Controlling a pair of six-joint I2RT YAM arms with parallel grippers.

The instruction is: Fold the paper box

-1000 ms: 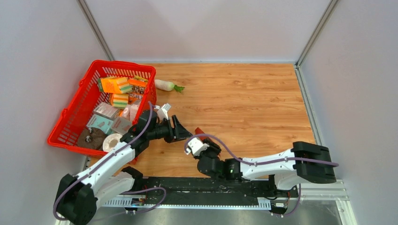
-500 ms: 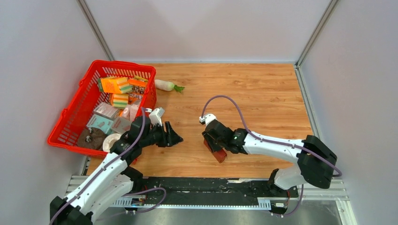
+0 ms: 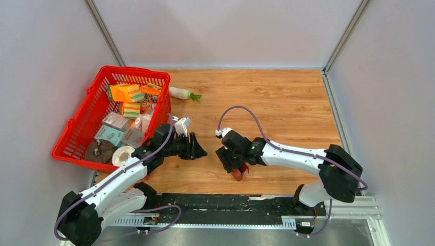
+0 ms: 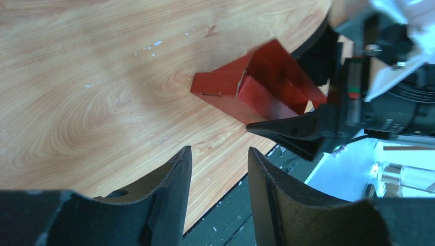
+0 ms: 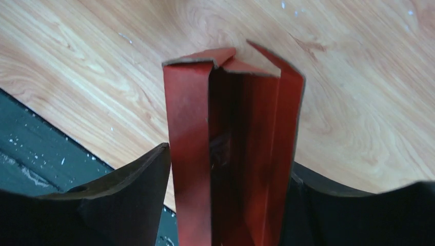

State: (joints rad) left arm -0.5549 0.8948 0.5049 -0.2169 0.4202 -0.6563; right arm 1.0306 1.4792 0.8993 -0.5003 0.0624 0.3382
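The paper box is dark red creased cardboard, folded into a narrow trough with flaps at its far end. My right gripper is closing on it, one finger on each long side, near the table's front edge. In the top view only its lower corner shows. In the left wrist view the box sits ahead with a right finger beside it. My left gripper is open and empty, pointing at the box from its left, a short gap away; its fingers frame bare table.
A red mesh basket full of packets and boxes stands at the left. A white radish lies beside its far corner. The black rail runs along the front edge. Grey walls close in the table.
My right arm lowered the box toward the front edge, then shifted slightly left. My left gripper drew back left, then came forward right again toward the box.
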